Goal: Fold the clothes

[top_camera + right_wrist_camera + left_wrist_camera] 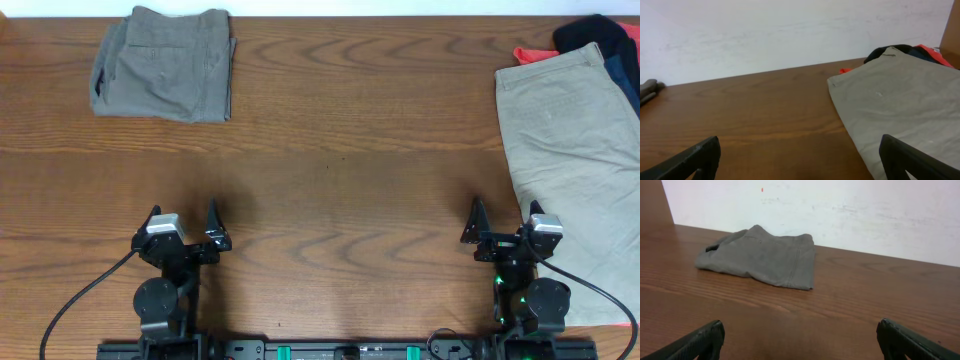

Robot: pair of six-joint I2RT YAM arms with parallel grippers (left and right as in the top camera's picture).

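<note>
The grey shorts [163, 62] lay at the far left of the surface [340, 150] as a compact, squared bundle, which read as already folded. The left wrist view showed them the same way, with neat doubled edges [762, 256]. The tan shorts [575, 170] lay spread flat along the right side, apparently unfolded, their far end over a red piece [535, 52] and a dark piece [600, 35] bunched in the far right corner. The right wrist view showed the tan cloth smooth and open [900, 105], with the red [930, 50] and the dark cloth [882, 51] crumpled behind it. The left end effector [183, 210] sat at the near edge, fingers spread wide and holding nothing, well apart from the grey shorts. The right end effector [507, 210] was likewise wide open and empty, just beside the near part of the tan shorts. By this reckoning one garment was done and three were left, with the tan shorts the nearest candidate for the right arm.
</note>
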